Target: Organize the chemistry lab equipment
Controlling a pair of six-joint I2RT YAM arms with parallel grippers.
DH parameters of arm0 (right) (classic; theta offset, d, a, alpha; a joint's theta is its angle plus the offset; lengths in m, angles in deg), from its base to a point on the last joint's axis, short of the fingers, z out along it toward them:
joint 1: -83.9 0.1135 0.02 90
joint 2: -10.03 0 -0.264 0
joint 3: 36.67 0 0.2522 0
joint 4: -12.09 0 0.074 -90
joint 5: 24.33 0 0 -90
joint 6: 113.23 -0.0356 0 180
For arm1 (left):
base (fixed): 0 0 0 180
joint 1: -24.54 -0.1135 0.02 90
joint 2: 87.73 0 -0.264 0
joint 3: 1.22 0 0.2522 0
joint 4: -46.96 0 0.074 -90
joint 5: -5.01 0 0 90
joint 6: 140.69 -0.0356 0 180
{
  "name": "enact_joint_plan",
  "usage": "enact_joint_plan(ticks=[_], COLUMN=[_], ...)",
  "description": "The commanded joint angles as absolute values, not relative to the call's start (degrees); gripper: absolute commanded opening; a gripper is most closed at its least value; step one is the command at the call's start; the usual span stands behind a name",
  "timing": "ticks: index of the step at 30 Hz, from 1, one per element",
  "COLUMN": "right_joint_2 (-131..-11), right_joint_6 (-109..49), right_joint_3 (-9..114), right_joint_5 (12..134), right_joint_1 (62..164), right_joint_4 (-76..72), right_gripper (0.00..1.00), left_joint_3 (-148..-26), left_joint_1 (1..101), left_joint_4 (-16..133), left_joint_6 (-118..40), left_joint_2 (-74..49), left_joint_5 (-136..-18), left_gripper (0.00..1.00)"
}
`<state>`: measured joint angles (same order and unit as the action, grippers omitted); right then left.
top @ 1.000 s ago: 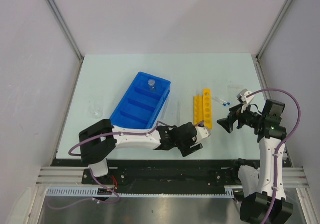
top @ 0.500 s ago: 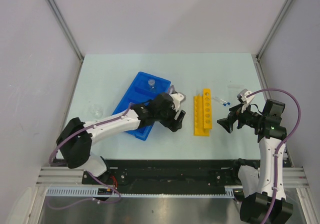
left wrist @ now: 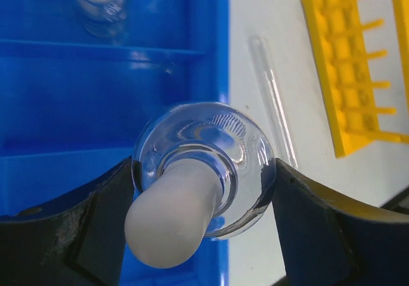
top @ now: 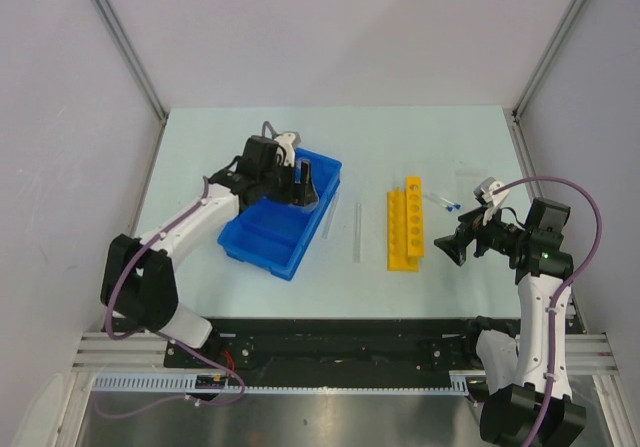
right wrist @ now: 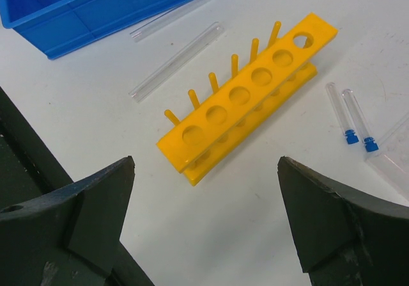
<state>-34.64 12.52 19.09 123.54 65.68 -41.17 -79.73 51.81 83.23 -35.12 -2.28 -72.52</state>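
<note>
**Flask in the left claw, over the blue tray**

Got the left gripper (top: 296, 182) clamped on a small clear glass flask (left wrist: 203, 164), with a black finger pressed to each side of the round belly. Smooth, shiny glass, plus a matte whitish plug poking toward the wrist camera (frosted glass or rubber, can't tell). Hanging over the far end of the blue tray (top: 262, 235), roughly above its right-hand long wall. Glossy moulded plastic, split by straight dividers into rectangular compartments. Also spotted a second flask (left wrist: 96, 1) sitting in a compartment further along, mostly cropped by the edge of the wrist view.

Right of the tray, flat on the pale table (top: 250, 137): two thin clear tubes (top: 357, 232), long, straight and roughly parallel, one just beside the tray wall and the other between it and the rack. Then the yellow rack (top: 405, 224), a chunky plastic bar with a row of round holes and a row of skinny pegs alongside. Past that, two tiny blue-tipped droppers (right wrist: 348, 116) lying side by side, and a clear flat slide (right wrist: 393, 164) next to them, barely readable against the table.

Over on the right gripper (top: 447, 248): jaws spread wide, gripping nothing, hanging near the rack's near end without touching it.
</note>
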Motion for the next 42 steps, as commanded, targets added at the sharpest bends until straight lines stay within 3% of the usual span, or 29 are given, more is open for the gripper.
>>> enact_joint_plan(ticks=[1, 8, 24, 31, 38, 42], right_joint_2=[-34.27, -34.09, -34.00, -34.00, -33.83, -33.66], right_joint_6=[13.33, 13.33, 13.42, 13.42, 13.42, 13.42], right_joint_3=[18.93, 19.01, 18.93, 19.02, 18.93, 19.02], right_joint_5=[124.12, 123.94, 124.03, 123.94, 123.94, 123.94], right_joint_1=[65.80, 65.71, 65.80, 65.80, 65.80, 65.80], right_joint_4=[-40.60, -40.43, -40.60, -40.52, -40.69, -40.52], right_gripper=[1.00, 1.00, 1.00, 1.00, 1.00, 1.00], left_joint_3=[-87.13, -93.46, -94.26, -93.20, -92.76, -92.76], left_joint_1=[49.07, 47.83, 48.71, 48.89, 48.98, 48.98], left_joint_4=[82.78, 86.57, 85.07, 83.84, 83.84, 84.28], left_joint_6=[-35.83, -38.21, -41.11, -41.37, -41.37, -41.55], left_joint_2=[0.59, 8.50, 17.91, 19.14, 17.39, 15.37], left_joint_5=[-72.32, -78.31, -90.26, -92.90, -93.08, -92.82], left_gripper=[0.30, 0.30, 0.33, 0.53, 0.90, 0.99])
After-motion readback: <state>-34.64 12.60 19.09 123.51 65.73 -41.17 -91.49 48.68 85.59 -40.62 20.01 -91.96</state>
